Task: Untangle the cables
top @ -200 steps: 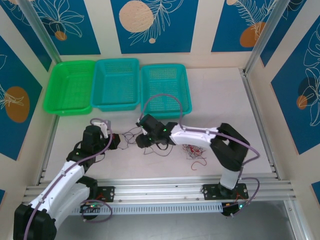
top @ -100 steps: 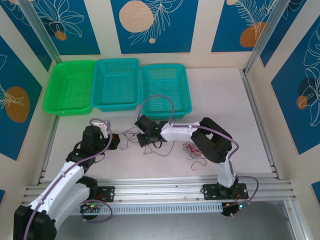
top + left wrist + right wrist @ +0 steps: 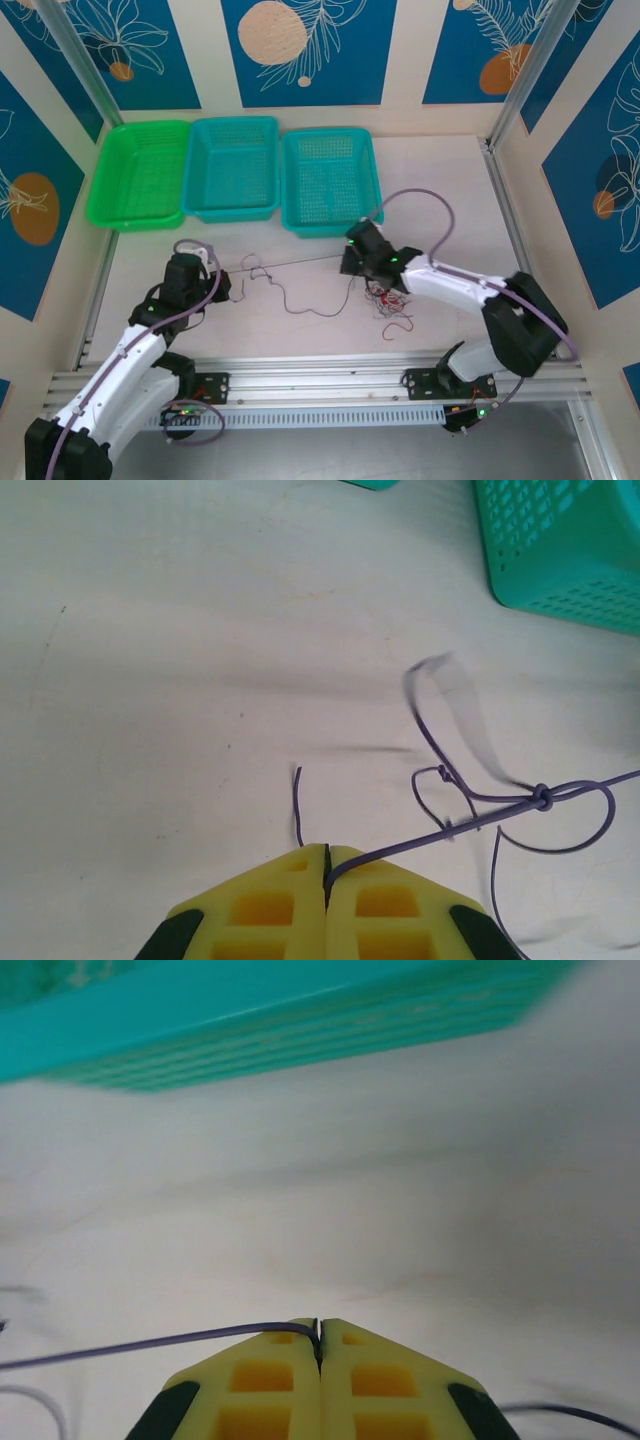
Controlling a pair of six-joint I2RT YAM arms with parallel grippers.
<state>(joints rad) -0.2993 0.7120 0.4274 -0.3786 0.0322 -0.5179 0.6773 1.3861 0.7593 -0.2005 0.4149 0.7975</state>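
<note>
A thin dark cable (image 3: 290,262) runs in a nearly straight line between my two grippers, and its slack loops lie on the table (image 3: 560,200) below that line. In the left wrist view the dark cable (image 3: 470,820) carries a small knot beside a loop. My left gripper (image 3: 218,284) (image 3: 327,865) is shut on one stretch of it. Further right, my right gripper (image 3: 348,262) (image 3: 318,1338) is shut on another stretch of the dark cable (image 3: 150,1343). A small clump of red cable (image 3: 386,300) mixed with pale strands lies just below and right of the right gripper.
Three baskets stand in a row at the back: a green basket (image 3: 140,175), a teal basket (image 3: 232,165) and another teal basket (image 3: 330,180), which sits close behind the right gripper. An aluminium rail (image 3: 320,380) runs along the near edge.
My right gripper closed on the dark cable near the left gripper, then moved right and slightly back, pulling that stretch straight. The left gripper stayed shut and hardly moved.
</note>
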